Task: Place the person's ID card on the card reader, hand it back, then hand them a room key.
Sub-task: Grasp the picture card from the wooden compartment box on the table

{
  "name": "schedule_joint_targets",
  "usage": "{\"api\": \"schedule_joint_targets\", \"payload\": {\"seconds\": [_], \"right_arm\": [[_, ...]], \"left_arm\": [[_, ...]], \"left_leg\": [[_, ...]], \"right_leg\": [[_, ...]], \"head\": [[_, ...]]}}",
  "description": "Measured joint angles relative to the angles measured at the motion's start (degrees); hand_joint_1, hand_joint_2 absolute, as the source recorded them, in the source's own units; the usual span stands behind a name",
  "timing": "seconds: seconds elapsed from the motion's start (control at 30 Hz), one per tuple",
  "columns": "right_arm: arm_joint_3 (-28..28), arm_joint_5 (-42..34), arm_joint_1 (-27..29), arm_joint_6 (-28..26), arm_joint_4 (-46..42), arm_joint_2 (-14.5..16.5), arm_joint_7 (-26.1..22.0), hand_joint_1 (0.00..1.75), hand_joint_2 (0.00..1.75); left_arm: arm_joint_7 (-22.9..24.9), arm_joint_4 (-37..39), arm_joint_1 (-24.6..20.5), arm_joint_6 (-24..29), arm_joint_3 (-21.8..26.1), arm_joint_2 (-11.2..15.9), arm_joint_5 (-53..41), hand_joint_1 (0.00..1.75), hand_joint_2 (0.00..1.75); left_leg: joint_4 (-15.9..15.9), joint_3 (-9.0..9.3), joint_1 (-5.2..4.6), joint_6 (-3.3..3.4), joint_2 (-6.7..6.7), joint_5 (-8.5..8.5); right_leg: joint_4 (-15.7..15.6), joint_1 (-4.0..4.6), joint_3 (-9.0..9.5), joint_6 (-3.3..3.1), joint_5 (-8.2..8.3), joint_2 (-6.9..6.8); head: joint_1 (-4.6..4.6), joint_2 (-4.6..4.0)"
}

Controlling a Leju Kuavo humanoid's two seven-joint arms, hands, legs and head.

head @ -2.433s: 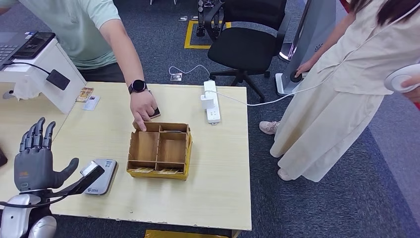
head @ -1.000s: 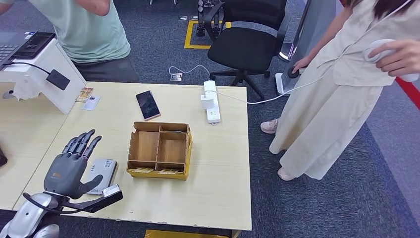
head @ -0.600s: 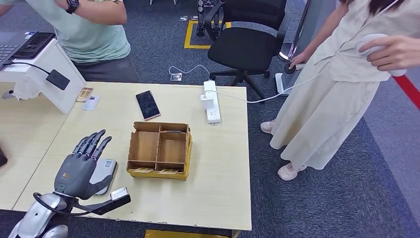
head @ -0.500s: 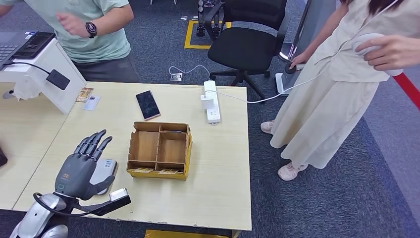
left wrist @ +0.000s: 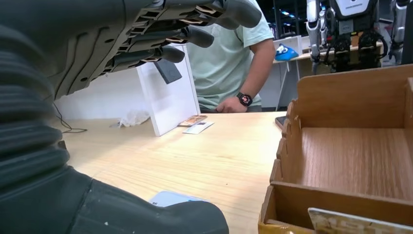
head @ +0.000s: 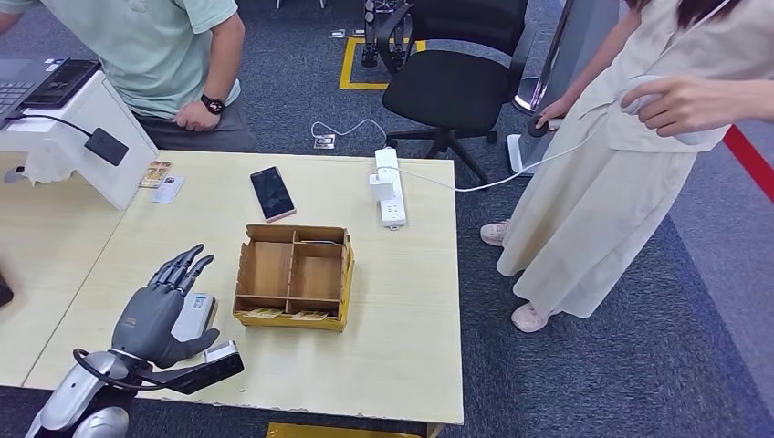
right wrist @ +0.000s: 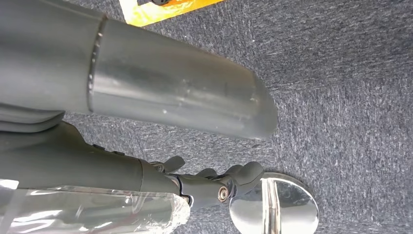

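One robot hand, the left hand (head: 162, 313), hangs above the near left part of the table (head: 402, 301) with its fingers (head: 187, 267) extended and spread and nothing in its grasp. It is positioned directly over the card reader (head: 194, 317), a flat grey unit lying on the tabletop; the hand covers part of the unit, and whether it touches it cannot be determined. In the left wrist view the fingers (left wrist: 190, 35) stand well above the tabletop and a pale corner of the card reader (left wrist: 171, 198) lies beneath the palm. Just beside the reader stands a wooden divider box (head: 294, 275), with cards (head: 285, 315) slotted along its near edge. Two small cards (head: 162, 182) lie at the far left of the table against a white stand (head: 91, 123), well apart from the hand; which of them, if either, is the ID card cannot be told. A phone (head: 272, 192) lies face up beyond the box, and a power strip (head: 389, 186) lies further right. A person in a green shirt (head: 146, 46) sits behind the table, hand at the waist. The right hand (right wrist: 214, 183) hangs over the carpet, fingers extended, holding nothing.
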Motion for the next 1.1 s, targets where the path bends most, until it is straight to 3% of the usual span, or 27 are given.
{"api": "schedule_joint_targets", "payload": {"seconds": [0.5,1.1], "right_arm": [[0.51,-0.26,-0.05,-0.24,0.07,0.0,0.08,0.0,0.0],[0.52,-1.06,-0.18,-0.81,0.0,0.01,0.06,0.0,0.0]], "left_arm": [[1.0,3.18,-1.1,2.82,-3.72,-0.31,-8.35,0.0,1.75],[1.18,2.34,0.45,-0.22,-6.01,-0.46,-0.45,0.0,1.75]], "left_leg": [[0.0,0.0,0.0,0.0,0.0,0.0],[0.0,0.0,0.0,0.0,-0.01,0.0]], "right_leg": [[0.0,0.0,0.0,0.0,0.0,0.0],[0.0,0.0,0.0,0.0,0.0,-0.01]], "head": [[0.0,0.01],[-0.01,0.0]]}}
